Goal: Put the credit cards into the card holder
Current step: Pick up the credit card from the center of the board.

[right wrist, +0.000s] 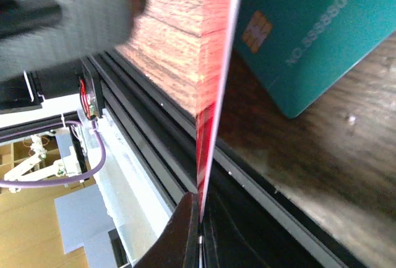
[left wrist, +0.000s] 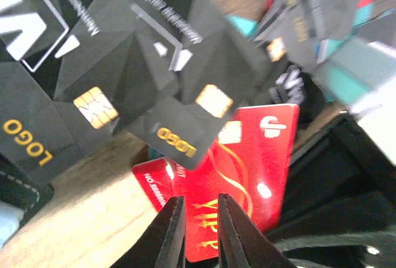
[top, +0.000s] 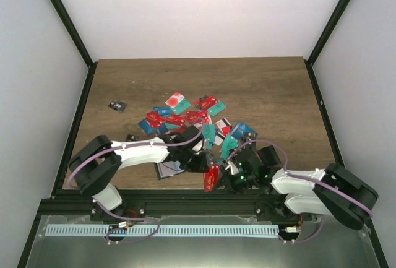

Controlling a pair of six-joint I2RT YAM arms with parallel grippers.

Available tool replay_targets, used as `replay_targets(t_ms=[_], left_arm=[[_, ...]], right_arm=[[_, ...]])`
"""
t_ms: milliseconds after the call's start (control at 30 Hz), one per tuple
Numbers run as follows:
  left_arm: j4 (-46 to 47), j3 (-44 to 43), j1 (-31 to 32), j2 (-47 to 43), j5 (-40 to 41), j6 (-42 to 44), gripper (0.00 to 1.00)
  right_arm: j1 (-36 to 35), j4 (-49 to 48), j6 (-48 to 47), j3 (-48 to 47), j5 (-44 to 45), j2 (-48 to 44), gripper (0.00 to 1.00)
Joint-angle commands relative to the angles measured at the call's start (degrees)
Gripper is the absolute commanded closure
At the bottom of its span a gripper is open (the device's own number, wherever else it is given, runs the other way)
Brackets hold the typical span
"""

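Observation:
My right gripper (top: 228,179) (right wrist: 200,209) is shut on a red credit card (top: 211,178), seen edge-on in the right wrist view (right wrist: 216,95), and holds it tilted over the table's near edge. The same red VIP card (left wrist: 247,175) lies just beyond my left gripper (top: 201,159) (left wrist: 201,203), whose fingers stand a narrow gap apart with nothing between them. Dark cards (left wrist: 185,113) with gold chips overlap above it. The card holder (top: 168,169) lies open under the left arm; its stitched black edge (left wrist: 18,187) shows at the lower left.
A pile of red, teal and blue cards (top: 192,116) covers the table's middle. A teal card (right wrist: 309,33) lies near the right gripper. A small black card (top: 117,106) sits at the far left. The black frame rail (right wrist: 154,132) runs along the near edge.

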State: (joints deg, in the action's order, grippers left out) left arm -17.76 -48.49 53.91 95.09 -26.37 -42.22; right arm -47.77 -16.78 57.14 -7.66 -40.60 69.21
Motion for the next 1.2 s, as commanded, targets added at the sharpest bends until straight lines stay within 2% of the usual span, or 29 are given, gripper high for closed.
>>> replay_targets(t_ms=[0,233,333,500,700,933,1167], left_arm=[[-7.3,-4.5,0.4,-6.9,5.6,-0.9,0.81],[-13.7,-7.4,-0.6,-16.6,11.2,-3.2,0.71],[-15.4,-7.7,-1.7,-20.7,12.7,-4.3,0.63],[-14.9,-5.6,-5.1,-27.2,12.8,-5.5,0.55],[-3.7,1.5,-9.3,-32.8,5.6,-9.1,0.49],[11.8,8.8,-10.5,-33.2,-3.1,-12.5,0.50],[27.4,15.0,-12.0,-32.5,-7.8,-16.3,0.55]], right_arm=[[0.5,10.8,-2.6,-3.2,-0.8,-5.9,0.99],[4.6,25.4,-6.7,-8.6,-4.0,-14.5,0.99],[7.2,27.3,-7.3,-9.8,-6.2,-17.0,0.99],[11.2,25.4,-6.8,-11.7,-10.0,-19.4,0.99],[14.5,21.5,-6.1,-13.6,-14.3,-18.2,0.99],[15.2,16.3,-5.3,-16.1,-18.5,-17.8,0.99],[16.7,10.3,-3.4,-17.0,-22.6,-17.5,0.99]])
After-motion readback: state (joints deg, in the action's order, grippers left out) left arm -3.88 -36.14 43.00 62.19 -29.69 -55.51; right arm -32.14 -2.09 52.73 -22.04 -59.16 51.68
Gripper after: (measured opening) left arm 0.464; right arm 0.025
